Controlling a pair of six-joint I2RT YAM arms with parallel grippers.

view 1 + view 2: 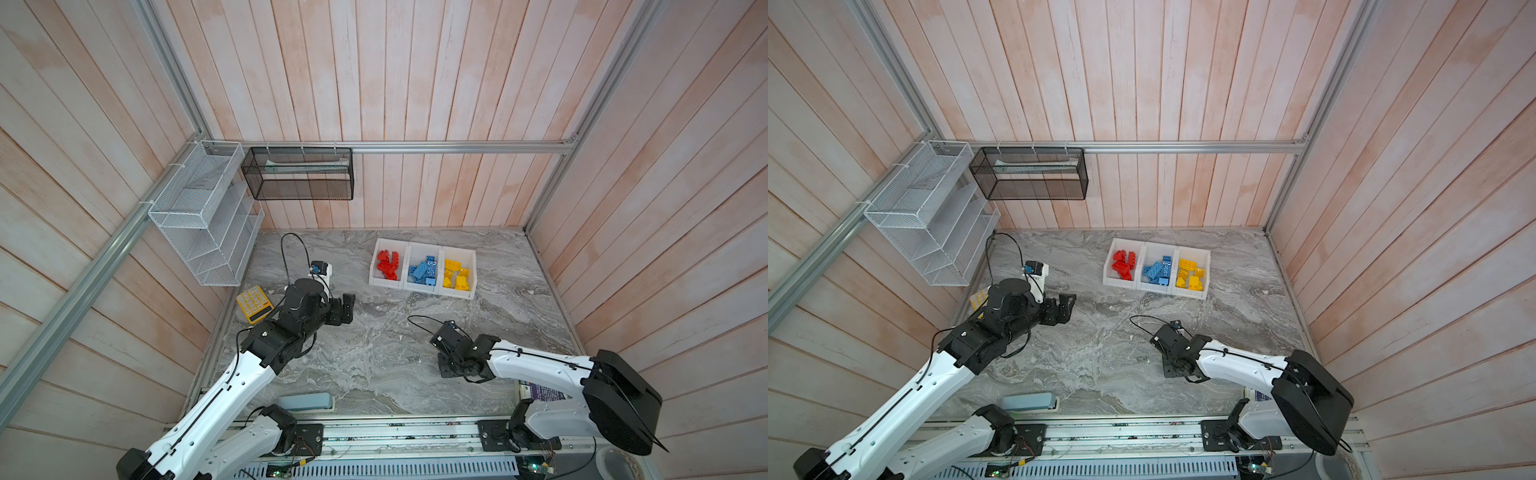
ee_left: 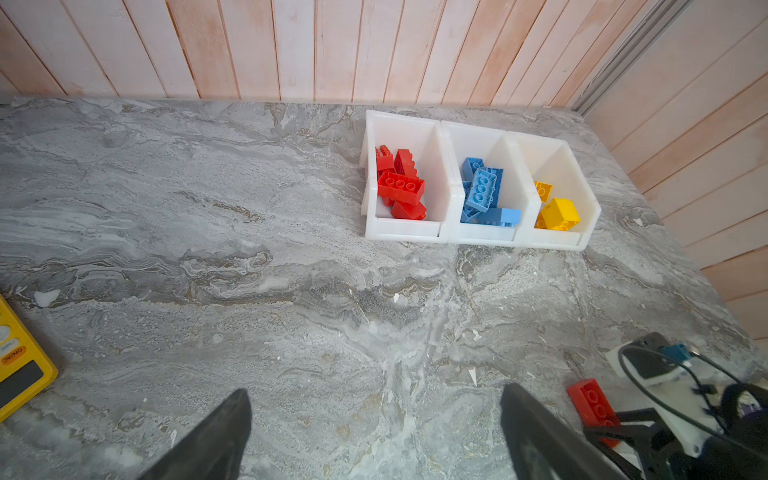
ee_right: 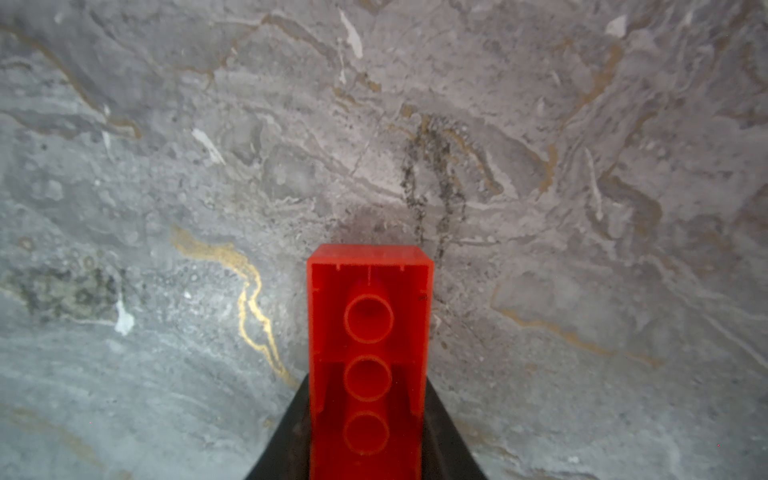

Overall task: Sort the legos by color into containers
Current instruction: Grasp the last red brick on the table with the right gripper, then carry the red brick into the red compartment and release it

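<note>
One red studded plastic brick sits between the black fingers of the right gripper, which press its two long sides; its hollow underside shows in the right wrist view. Judged from here, it should be lifted straight off the grey marbled tabletop, kept level. The left gripper hangs wide open, empty. Far ahead of both, three joined white plastic bins hold sorted bricks; the red pile lies in the end bin.

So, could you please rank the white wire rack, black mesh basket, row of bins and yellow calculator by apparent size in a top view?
1. white wire rack
2. black mesh basket and row of bins: too alike to rank, and the basket hangs nearer the camera
3. yellow calculator
</note>
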